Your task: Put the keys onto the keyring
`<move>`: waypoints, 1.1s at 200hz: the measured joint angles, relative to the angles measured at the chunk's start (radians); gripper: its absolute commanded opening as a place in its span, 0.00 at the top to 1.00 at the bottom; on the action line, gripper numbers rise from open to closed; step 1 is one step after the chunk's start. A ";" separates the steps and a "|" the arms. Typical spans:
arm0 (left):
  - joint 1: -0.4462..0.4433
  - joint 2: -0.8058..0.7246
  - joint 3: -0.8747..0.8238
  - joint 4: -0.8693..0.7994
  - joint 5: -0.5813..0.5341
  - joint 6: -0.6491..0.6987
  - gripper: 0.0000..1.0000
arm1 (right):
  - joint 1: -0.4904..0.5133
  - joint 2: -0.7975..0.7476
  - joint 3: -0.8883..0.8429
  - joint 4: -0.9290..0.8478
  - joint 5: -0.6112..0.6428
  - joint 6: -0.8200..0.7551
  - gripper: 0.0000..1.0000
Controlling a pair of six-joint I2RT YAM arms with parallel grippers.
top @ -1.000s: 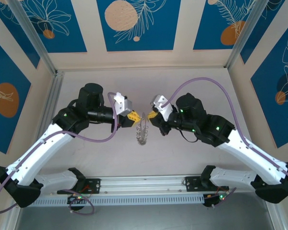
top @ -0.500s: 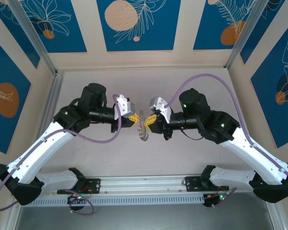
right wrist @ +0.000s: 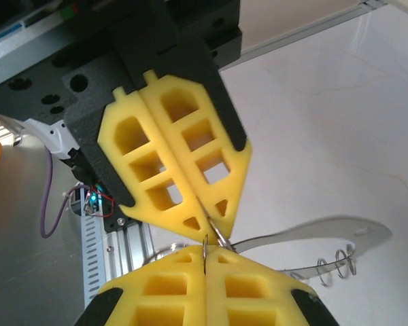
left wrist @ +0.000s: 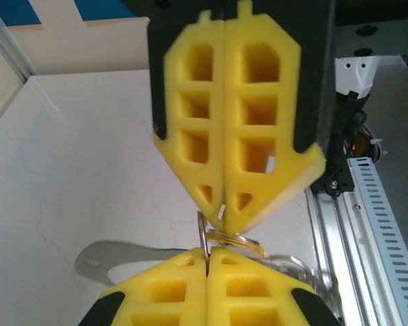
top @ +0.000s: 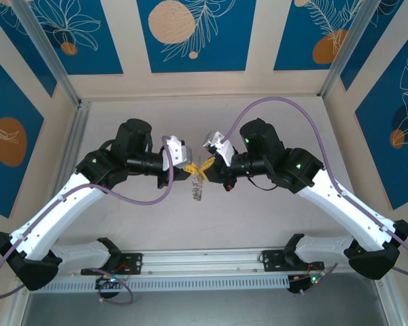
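Overhead, thin grey keyring (top: 198, 185) with tiny silvery keys (top: 197, 196), edge-on, midair

Pale, faintly veined tabletop (top: 258, 227)

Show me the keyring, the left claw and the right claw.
keyring (top: 197, 189), top view, hanging hoop's middle.
left claw (top: 192, 167), top view, closed yellow fingertips.
right claw (top: 205, 166), top view, closed yellow fingertips.

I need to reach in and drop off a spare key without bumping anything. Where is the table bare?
Bare table lies between the back wall and the two wrists, and again between the forearms and the near rail. The centre is crowded: left gripper and right gripper, both shut, meet tip to tip holding the keyring.
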 measured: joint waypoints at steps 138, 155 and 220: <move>-0.012 -0.001 0.000 -0.006 -0.040 0.002 1.00 | -0.031 0.011 0.006 -0.005 -0.001 0.024 1.00; -0.012 -0.002 0.000 -0.006 -0.041 0.002 1.00 | -0.037 0.018 0.008 -0.016 -0.001 0.026 1.00; -0.013 -0.008 0.000 -0.006 -0.044 0.002 1.00 | -0.053 0.033 0.009 -0.038 -0.013 0.035 1.00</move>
